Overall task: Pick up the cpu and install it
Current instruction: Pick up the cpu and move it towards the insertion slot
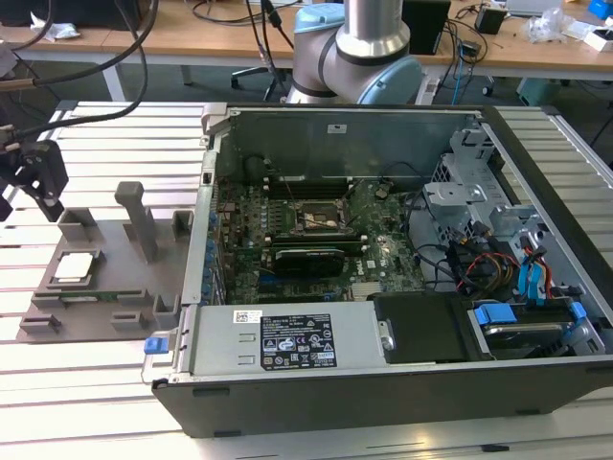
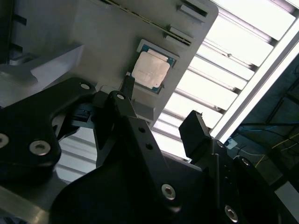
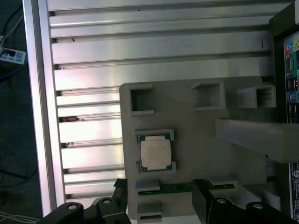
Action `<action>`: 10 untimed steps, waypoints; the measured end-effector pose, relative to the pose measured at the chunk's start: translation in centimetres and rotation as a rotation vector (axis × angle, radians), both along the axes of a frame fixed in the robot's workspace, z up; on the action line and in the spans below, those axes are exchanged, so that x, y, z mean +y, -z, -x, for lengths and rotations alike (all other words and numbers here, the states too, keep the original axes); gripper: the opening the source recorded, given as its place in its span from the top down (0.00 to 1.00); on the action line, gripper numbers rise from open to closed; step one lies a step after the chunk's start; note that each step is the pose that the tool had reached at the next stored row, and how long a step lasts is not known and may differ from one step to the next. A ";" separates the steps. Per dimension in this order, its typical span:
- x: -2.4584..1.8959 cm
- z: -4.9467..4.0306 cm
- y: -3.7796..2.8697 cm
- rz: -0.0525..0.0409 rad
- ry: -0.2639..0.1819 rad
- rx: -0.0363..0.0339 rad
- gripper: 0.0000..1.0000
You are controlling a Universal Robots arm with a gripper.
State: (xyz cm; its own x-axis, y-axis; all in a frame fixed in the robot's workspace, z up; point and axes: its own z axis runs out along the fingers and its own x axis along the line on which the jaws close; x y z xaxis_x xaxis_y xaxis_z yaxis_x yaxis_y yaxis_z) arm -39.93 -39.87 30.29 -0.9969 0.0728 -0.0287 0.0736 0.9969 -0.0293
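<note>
The cpu (image 1: 75, 268) (image 2: 150, 71) (image 3: 155, 154) is a small flat square chip with a pale silver top. It lies in a shallow pocket of the grey fixture plate (image 1: 115, 287) (image 3: 196, 135) at the exterior view's left. My black gripper (image 1: 29, 187) (image 2: 161, 109) (image 3: 161, 196) hangs above the slatted table just beyond the plate's far left corner, apart from the chip. Its fingers (image 2: 125, 91) are spread open with nothing between them. The dark square socket (image 1: 321, 218) sits in the middle of the motherboard inside the open computer case (image 1: 383, 383).
An upright grey post (image 1: 139, 220) and several raised pockets stand on the fixture plate near the chip. The case's metal wall (image 1: 206, 182) rises right beside the plate. Cables and a drive cage (image 1: 498, 249) crowd the case's right end. Aluminium slats (image 3: 140, 46) surround the plate.
</note>
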 end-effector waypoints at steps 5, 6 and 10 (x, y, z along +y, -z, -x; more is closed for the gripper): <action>0.00 0.00 0.28 0.0000 0.000 0.0000 0.34; 0.00 0.00 0.32 0.0000 0.000 0.0000 0.34; 0.00 0.00 0.49 0.0001 0.000 0.0001 0.34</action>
State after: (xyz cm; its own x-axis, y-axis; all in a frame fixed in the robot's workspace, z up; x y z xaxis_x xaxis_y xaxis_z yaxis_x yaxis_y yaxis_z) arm -39.93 -39.87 29.81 -0.9969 0.0728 -0.0287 0.0736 0.9969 -0.0294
